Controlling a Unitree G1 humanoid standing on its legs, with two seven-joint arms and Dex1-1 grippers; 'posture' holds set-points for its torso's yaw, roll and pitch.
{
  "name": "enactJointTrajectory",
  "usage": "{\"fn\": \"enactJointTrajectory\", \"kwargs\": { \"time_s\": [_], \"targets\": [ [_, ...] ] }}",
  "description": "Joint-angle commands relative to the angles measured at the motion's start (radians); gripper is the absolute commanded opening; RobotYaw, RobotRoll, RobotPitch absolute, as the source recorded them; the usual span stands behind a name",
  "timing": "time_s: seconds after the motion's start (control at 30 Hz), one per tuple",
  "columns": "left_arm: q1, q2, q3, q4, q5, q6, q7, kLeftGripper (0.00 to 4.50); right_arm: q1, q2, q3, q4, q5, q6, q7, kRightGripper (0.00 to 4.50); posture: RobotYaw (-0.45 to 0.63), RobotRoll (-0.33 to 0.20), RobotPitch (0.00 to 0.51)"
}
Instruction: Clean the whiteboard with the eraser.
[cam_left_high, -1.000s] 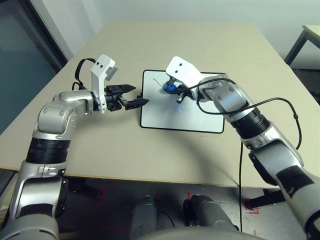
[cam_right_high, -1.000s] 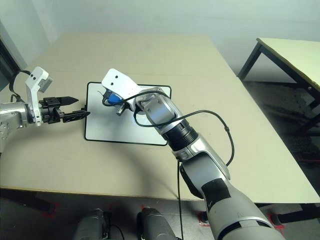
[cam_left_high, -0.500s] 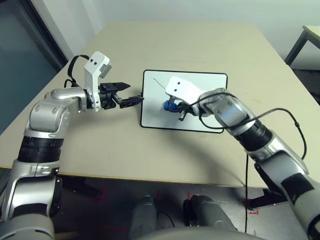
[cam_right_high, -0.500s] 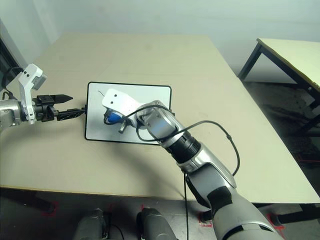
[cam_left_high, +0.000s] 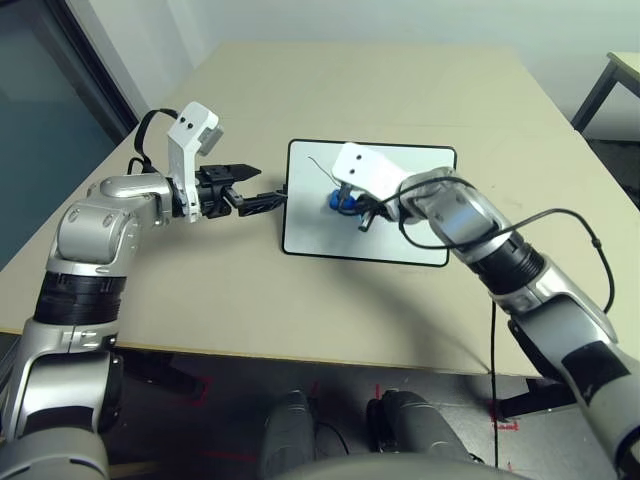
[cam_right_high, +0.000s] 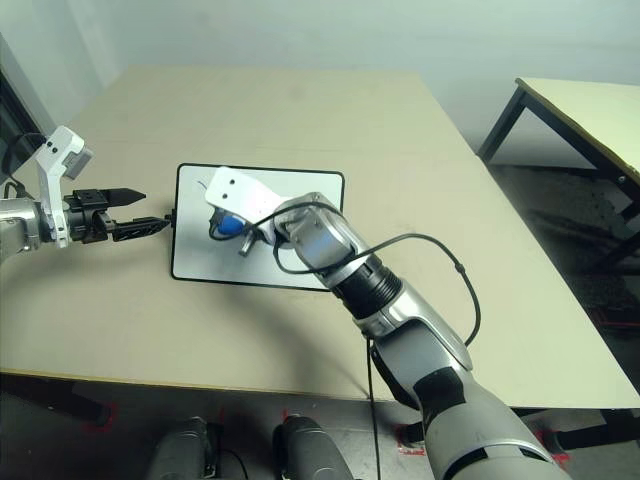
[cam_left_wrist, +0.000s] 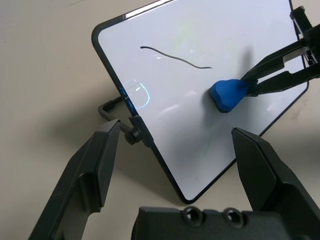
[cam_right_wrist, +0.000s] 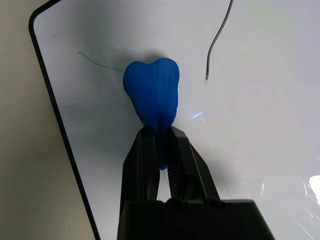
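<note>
Whiteboard (cam_left_high: 400, 215) is propped at a tilt over the beige table (cam_left_high: 400, 90), far edge raised, long side running across, thin black frame all round. Blue eraser (cam_left_high: 341, 202) sits on the board's white face, in the left half, roughly midway between the near and far edges. In the right wrist view the eraser (cam_right_wrist: 152, 95) is squeezed at one end so it bulges into a heart-like lobe beyond the fingertips.

Right gripper (cam_right_wrist: 160, 142): jaws pressed nearly together, pinching the eraser's end. It reaches in from the board's right side, pointing down and to the left, eraser face down against the board.

Marks on board: one thin dark curved pen line (cam_left_wrist: 175, 55) toward the far left corner, apart from the eraser; a faint green stroke (cam_right_wrist: 100, 62) runs up to the eraser's edge on the side toward the left frame.

Left gripper (cam_left_wrist: 175, 160): jaws spread wide, nothing between them. It hangs over the table just off the board's left short edge, tips aimed at the small black tab (cam_left_wrist: 117, 112) there. Cannot tell whether it touches the tab or frame.

A black cable (cam_left_high: 560, 225) loops off the right forearm.
</note>
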Motion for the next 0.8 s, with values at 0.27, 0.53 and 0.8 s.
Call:
{"fn": "enactJointTrajectory", "kwargs": {
  "time_s": [0.27, 0.53, 0.8],
  "targets": [
    [-0.003, -0.002, 0.006, -0.002, -0.001, -0.002, 0.0, 4.5, -0.145, 0.107, -0.11, 0.306, -0.03, -0.166, -0.099, 0.19, -0.07, 0.0, 0.053],
    [0.002, 0.0, 0.016, -0.009, -0.006, 0.002, 0.008, 4.5, -0.039, 0.113, -0.045, 0.161, -0.031, -0.084, -0.052, 0.19, -0.06, 0.0, 0.055],
    [0.01, 0.005, 0.031, -0.02, -0.007, 0.011, 0.012, 4.5, -0.036, 0.134, -0.043, 0.167, -0.033, -0.086, -0.048, 0.17, -0.04, 0.0, 0.058]
  ]
}}
